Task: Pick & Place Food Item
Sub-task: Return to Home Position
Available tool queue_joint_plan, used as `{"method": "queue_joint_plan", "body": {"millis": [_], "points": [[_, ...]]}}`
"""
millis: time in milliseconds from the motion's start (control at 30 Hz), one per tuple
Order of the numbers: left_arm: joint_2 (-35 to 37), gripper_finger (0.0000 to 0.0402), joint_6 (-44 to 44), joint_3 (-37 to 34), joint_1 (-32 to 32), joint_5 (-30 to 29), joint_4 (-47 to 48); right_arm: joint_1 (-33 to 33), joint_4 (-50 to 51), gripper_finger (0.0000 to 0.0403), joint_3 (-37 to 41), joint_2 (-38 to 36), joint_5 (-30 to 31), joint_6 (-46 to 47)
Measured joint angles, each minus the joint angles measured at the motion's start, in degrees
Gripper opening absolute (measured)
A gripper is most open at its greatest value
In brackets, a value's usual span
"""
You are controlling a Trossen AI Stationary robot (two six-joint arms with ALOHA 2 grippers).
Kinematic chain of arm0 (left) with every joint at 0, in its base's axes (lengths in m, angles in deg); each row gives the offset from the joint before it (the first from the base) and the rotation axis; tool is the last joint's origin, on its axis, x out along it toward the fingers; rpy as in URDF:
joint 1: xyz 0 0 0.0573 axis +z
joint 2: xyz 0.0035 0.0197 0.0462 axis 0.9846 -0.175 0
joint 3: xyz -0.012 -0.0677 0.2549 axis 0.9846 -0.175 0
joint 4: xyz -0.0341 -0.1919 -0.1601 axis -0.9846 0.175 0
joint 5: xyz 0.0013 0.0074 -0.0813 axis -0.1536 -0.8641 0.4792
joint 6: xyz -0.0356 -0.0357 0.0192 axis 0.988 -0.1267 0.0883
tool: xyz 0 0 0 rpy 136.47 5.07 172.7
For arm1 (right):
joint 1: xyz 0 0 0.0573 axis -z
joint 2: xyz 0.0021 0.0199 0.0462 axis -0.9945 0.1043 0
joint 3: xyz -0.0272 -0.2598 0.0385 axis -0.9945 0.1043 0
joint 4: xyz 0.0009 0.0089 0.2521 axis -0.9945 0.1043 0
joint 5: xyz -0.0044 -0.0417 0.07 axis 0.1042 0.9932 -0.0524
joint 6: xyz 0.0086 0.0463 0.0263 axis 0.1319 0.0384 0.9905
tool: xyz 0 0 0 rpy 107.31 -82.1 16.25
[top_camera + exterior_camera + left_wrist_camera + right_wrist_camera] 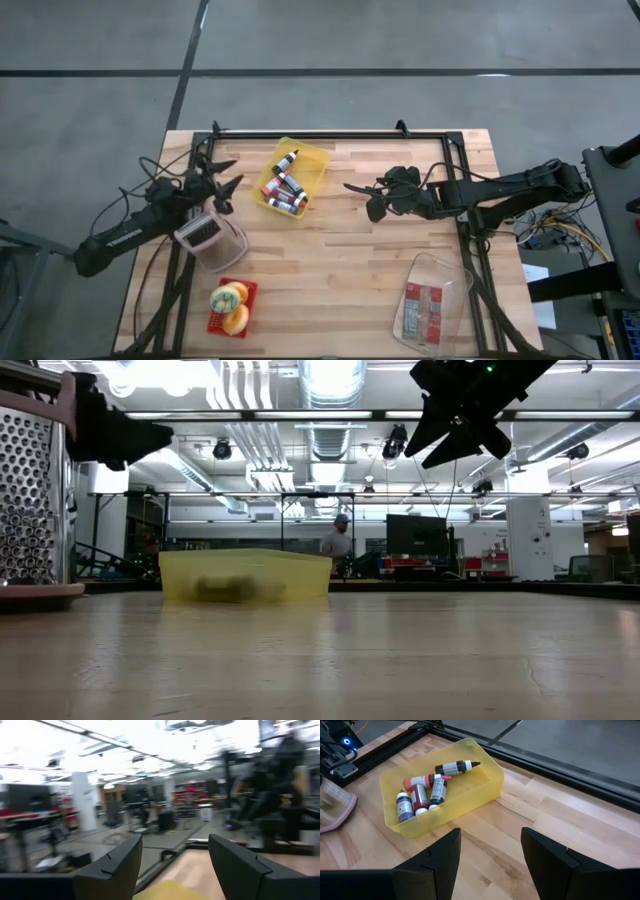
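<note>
The pale wooden table (340, 270) looks settled. The small red plastic bin (216, 322) at seven o'clock holds the round toy donuts (232, 298), so the placing seems done. The left gripper (175, 839) at ten o'clock and the right gripper (490, 831) at two o'clock hang empty, fingers apart. Only parking the arms seems left.

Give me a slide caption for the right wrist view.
Right gripper, open, above the wooden table, facing a yellow bin of small bottles.
</note>
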Motion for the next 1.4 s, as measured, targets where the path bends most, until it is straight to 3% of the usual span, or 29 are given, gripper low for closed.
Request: {"method": "queue_joint_plan", "body": {"millis": [167,267,1200,1400], "points": [[0.0,0.0232,0.9,0.0,0.0,-7.8,0.8,0.0,0.0,0.0203,0.0,0.0,0.0,0.0],[0.0,0.0232,1.0,0.0,0.0,-9.0,1.2,0.0,0.0,0.0203,0.0,0.0,0.0,0.0],[0.0,0.0232,0.7,0.0,0.0,-9.1,3.9,0.0,0.0,0.0203,0.0,0.0,0.2,-0.2],[0.0,0.0232,0.7,0.0,0.0,-9.1,3.9,0.0,-0.9,0.0203,1.6,0.0,7.7,-8.9]]}}
